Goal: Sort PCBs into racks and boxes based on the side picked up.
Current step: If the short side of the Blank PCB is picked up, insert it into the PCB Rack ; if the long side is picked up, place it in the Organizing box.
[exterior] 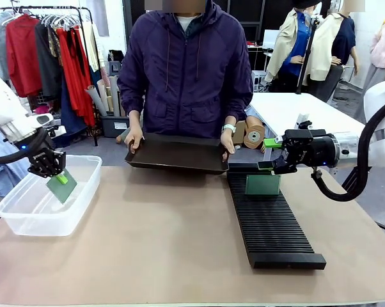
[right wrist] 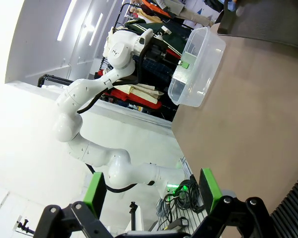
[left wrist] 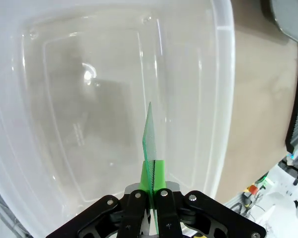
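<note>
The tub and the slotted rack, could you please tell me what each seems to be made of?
The tub looks like clear, glossy plastic: the table shows through its walls and light glints off its floor. The slotted rack looks like matte black plastic, possibly moulded, given its even ribs and dull surface; metal cannot be ruled out.

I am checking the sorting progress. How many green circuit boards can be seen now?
2. One PCB is held by the left pincer over the clear box; another stands in the black rack. The tray may hide more.
</note>
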### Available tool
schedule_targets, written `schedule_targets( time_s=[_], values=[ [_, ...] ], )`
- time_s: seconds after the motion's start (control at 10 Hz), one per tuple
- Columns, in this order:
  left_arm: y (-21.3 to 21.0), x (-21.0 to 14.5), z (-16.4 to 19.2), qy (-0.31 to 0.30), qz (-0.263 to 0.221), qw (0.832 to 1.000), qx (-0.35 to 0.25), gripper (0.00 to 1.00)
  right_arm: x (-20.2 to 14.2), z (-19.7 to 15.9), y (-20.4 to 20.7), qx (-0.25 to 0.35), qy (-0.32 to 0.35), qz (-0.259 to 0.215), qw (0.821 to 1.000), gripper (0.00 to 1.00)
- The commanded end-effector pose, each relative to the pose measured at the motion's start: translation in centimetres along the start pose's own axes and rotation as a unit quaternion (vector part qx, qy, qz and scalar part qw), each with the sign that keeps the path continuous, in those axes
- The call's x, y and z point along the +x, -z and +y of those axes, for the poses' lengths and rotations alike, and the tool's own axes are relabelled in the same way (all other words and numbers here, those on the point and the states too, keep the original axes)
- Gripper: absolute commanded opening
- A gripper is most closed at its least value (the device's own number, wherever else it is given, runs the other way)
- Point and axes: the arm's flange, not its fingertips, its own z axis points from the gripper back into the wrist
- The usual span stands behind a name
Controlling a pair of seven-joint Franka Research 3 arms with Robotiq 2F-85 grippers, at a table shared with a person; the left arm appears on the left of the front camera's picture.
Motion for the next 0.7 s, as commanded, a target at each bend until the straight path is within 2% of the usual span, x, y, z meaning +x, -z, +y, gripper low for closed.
schedule_targets(
  time_s=[0.0, 0.6],
  values=[
    [0.7, 0.9, 0.5, 0.005, -0.005, 1.0, -0.004, 0.0, 0.0, 0.1, 0.1, -0.001, -0.009, 0.002, 1.0, 1.0],
    [3.2, 2.3, 1.7, 0.015, -0.022, 0.999, -0.022, 0.0, 0.0, 0.1, 0.1, -0.001, -0.009, 0.002, 1.0, 1.0]
  ],
)
